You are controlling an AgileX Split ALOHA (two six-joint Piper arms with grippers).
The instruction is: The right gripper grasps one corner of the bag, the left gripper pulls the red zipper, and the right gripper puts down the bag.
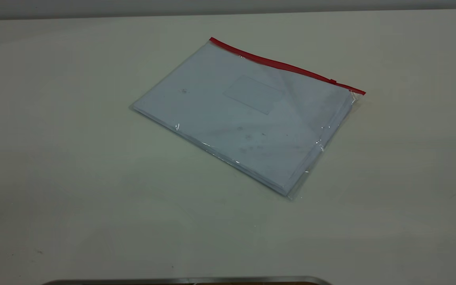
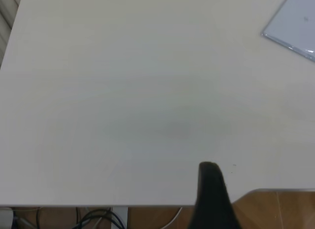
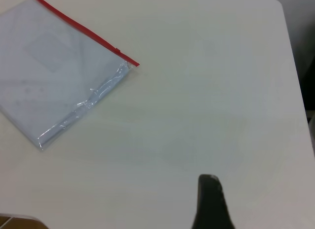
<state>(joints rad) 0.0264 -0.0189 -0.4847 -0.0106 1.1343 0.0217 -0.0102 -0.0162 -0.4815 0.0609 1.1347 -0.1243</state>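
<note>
Three cameras looking down on one bench [image 1: 73,178].
The exterior camera is looking down steeply, taking in the whole bag [image 1: 247,114]. Both wrist cameras are hanging high over the bench's edges, each catching part of that bag: the left its corner, the right its zipper end.

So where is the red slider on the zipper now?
In the exterior view the slider sits on the red zipper along the bag's far edge, close to its right end, right of table centre.
</note>
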